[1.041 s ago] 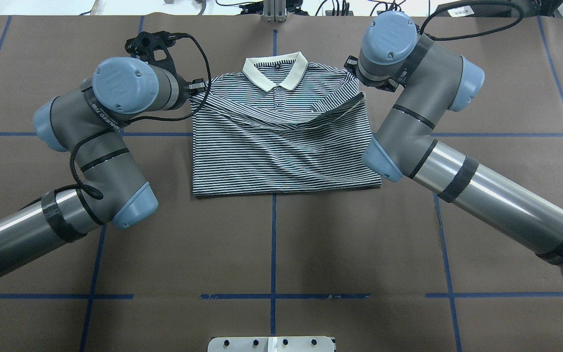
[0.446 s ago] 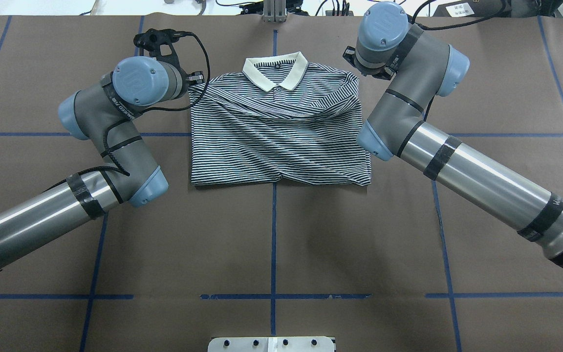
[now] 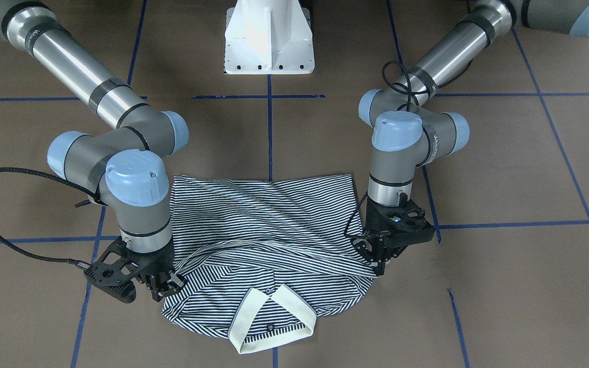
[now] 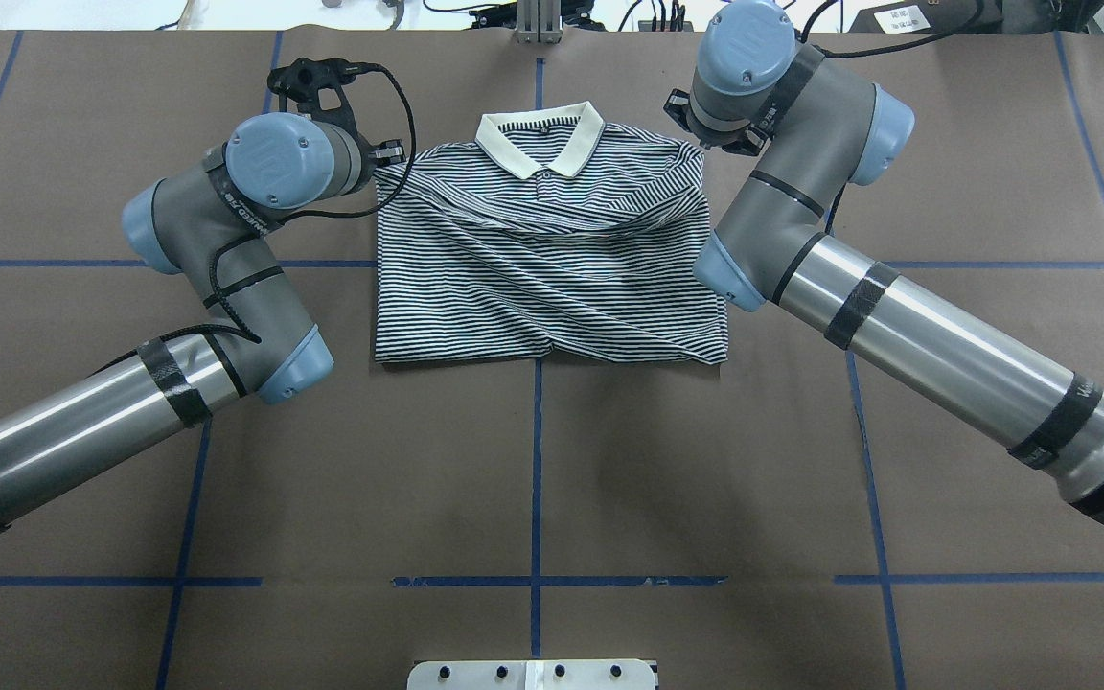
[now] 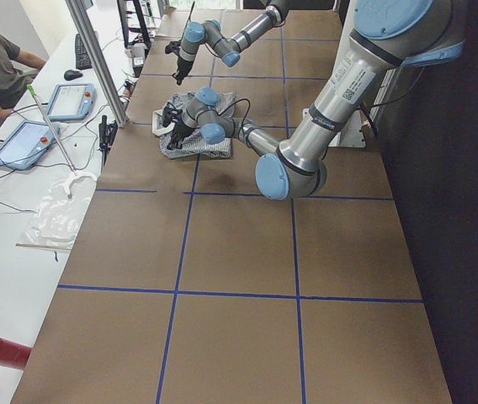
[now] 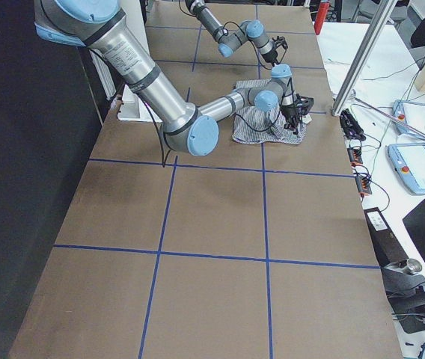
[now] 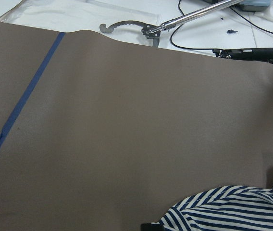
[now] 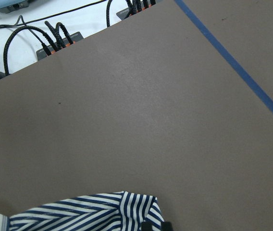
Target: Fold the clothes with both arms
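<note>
The striped polo shirt [image 4: 552, 278] lies folded at the far middle of the table, cream collar [image 4: 540, 134] toward the far edge. It also shows in the front-facing view [image 3: 269, 240]. A folded-over layer sags across its chest between the two shoulders. My left gripper [image 3: 379, 263] is at the shirt's left shoulder corner, shut on the striped fabric [image 7: 228, 214]. My right gripper [image 3: 166, 283] is at the right shoulder corner, shut on the fabric [image 8: 93, 211]. In the overhead view the left gripper [image 4: 384, 163] shows, while the right one shows partly beside its wrist.
The table [image 4: 533, 479] is covered with brown paper marked by blue tape lines. The white pedestal base [image 3: 269, 41] stands at the robot's side. Cables and a metal frame post [image 4: 538, 19] sit past the far edge, near both wrists.
Both arms have moved toward the far edge, pulling the held layer up to the shoulders. The shirt's near fold edge has slid farther away, and the layer now lies lower on the chest.
</note>
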Robot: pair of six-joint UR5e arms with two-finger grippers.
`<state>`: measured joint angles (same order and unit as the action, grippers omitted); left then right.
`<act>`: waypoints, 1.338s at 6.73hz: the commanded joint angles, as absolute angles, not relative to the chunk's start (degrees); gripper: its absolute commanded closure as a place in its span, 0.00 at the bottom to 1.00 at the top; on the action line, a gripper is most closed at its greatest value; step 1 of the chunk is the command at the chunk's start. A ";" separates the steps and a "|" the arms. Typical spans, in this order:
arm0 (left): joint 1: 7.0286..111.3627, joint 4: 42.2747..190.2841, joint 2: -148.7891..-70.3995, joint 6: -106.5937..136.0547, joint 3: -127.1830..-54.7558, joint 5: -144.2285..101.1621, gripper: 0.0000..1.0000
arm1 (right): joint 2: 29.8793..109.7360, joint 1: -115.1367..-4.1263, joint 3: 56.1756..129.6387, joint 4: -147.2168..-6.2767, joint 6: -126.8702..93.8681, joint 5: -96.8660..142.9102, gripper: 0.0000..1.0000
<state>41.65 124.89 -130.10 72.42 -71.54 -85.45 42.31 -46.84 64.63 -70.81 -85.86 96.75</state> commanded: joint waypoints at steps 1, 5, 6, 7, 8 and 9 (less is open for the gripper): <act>41.75 130.93 -129.03 72.68 -71.80 -85.78 0.71 | 41.75 -46.50 64.60 -70.75 -86.13 97.29 0.43; 42.18 130.96 -129.02 73.56 -74.08 -86.04 0.71 | 42.36 -43.77 64.69 -70.75 -86.40 98.26 0.31; 42.27 130.96 -129.02 74.35 -75.05 -87.00 0.71 | 43.06 -43.68 64.77 -70.75 -86.40 98.26 0.32; 42.45 130.96 -128.94 75.31 -75.75 -88.40 0.71 | 43.33 -43.59 64.69 -70.75 -86.40 98.26 0.38; 42.63 130.96 -128.94 75.50 -76.11 -88.42 0.71 | 43.77 -43.59 64.77 -70.75 -86.48 98.26 0.57; 42.71 130.96 -128.94 75.93 -76.29 -88.42 0.71 | 43.77 -43.51 64.86 -70.75 -86.31 98.61 1.00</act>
<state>42.57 130.96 -128.95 75.44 -75.94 -88.25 43.58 -43.59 64.78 -70.75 -86.41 98.35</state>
